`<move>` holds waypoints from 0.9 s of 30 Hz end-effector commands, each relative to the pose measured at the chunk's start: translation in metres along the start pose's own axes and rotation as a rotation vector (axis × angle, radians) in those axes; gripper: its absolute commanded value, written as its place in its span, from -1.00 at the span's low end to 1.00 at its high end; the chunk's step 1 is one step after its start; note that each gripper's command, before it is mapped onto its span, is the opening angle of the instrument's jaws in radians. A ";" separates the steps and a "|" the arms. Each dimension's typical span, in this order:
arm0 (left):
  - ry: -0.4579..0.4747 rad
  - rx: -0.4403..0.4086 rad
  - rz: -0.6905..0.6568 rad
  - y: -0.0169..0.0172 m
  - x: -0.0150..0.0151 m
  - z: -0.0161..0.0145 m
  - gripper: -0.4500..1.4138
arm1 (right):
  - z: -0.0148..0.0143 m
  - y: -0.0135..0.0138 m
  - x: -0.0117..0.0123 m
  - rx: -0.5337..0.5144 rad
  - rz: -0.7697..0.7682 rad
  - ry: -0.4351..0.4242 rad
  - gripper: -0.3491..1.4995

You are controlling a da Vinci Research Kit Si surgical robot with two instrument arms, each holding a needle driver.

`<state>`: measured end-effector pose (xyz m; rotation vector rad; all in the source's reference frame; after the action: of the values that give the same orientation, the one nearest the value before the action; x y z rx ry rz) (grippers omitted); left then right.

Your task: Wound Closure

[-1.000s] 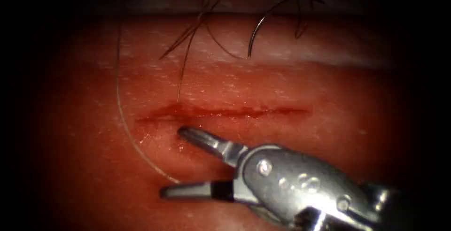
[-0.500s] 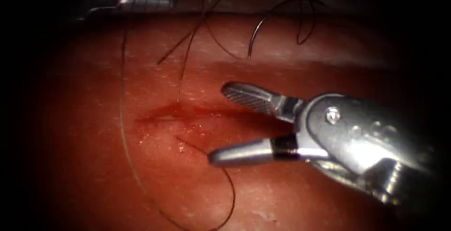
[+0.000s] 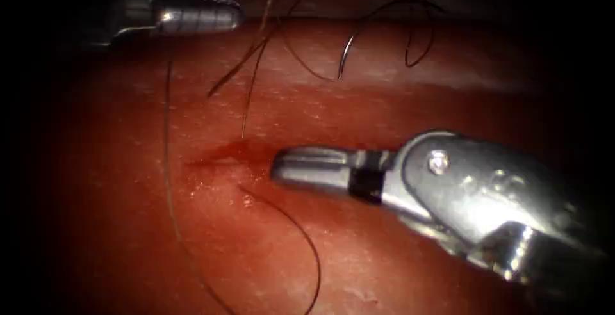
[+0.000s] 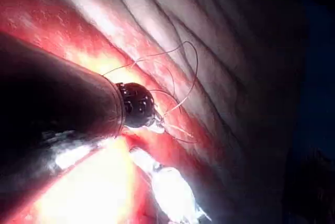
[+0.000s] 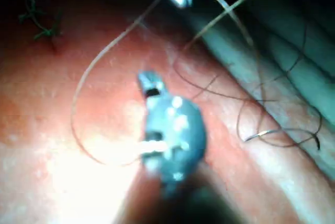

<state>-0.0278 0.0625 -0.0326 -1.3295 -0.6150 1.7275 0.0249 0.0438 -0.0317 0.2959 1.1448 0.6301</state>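
Two tools are at the tissue [image 3: 397,97]. The right tool [image 3: 277,164] reaches in from the right with its jaws pressed together and empty, the tip lying over the cut [image 3: 211,156] near its left end; most of the cut's length to the right is hidden under the tool's body. The left tool [image 3: 238,14] sits in the dark at the far upper left, its shaft cut off by shadow. Its jaws look closed, and a strand of thread [image 3: 168,161] runs down from near its tip, but whether it grips that strand is hard to make out.

That long strand curves down the left side of the cut and out of view at the bottom. A second loop of thread leaves the tissue just below the cut and arcs beneath the right tool. The needle [image 3: 348,46] lies free on the far part of the tissue, beyond the cut, held by neither tool and not in the tissue, with tangled thread around it.

In the right wrist view the needle [image 5: 267,134] glints among the loops.
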 end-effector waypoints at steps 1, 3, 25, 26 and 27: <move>0.000 0.000 -0.001 -0.0003 0.0000 0.0008 -0.89 | 0.0015 0.0011 -0.0005 -0.015 -0.007 0.005 -1.00; 0.005 -0.007 -0.012 -0.0002 0.0000 0.0009 -0.89 | 0.0023 0.0014 -0.0013 -0.022 -0.014 0.007 -1.00; 0.048 -0.045 -0.037 -0.0014 -0.0018 0.0044 -0.89 | 0.0090 -0.0018 -0.0032 -0.034 -0.041 0.027 -1.00; 0.048 -0.045 -0.037 -0.0015 -0.0018 0.0044 -0.89 | 0.0091 -0.0018 -0.0032 -0.031 -0.036 0.027 -1.00; 0.048 -0.045 -0.037 -0.0015 -0.0018 0.0045 -0.89 | 0.0092 -0.0018 -0.0033 -0.029 -0.036 0.030 -1.00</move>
<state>-0.0310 0.0620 -0.0295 -1.3765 -0.6529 1.6514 0.0323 0.0411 -0.0269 0.2402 1.1680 0.6210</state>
